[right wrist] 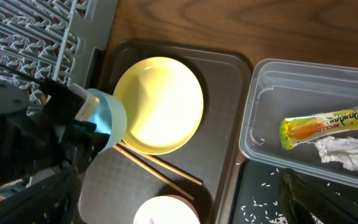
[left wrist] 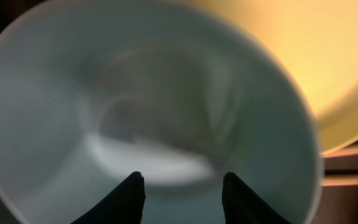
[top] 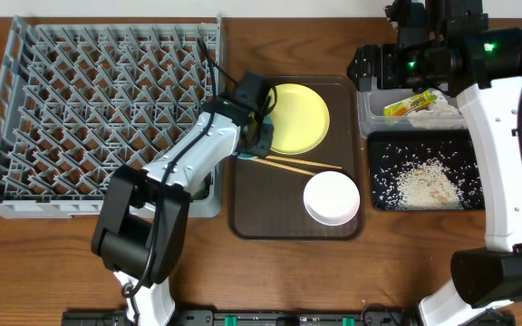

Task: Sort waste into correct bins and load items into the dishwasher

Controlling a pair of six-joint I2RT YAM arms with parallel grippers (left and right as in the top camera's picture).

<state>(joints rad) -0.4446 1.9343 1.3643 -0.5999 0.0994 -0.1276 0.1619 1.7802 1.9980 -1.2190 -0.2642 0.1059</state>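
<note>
Lettering on the snack wrapper (right wrist: 328,124) is partly legible.

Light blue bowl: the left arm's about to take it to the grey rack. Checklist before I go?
1. Left gripper's hold on the light blue bowl: cannot tell; fingertips apart over its inside.
2. Bowl free of scraps: cannot tell, view blurred.
3. Grey plastic dish rack has room: ok, no dishes in it.
4. Right arm off the path: ok, over the clear plastic tub.
5. Bowl clear of round yellow plate and thin wooden chopsticks: cannot tell; they lie close beside it.
</note>
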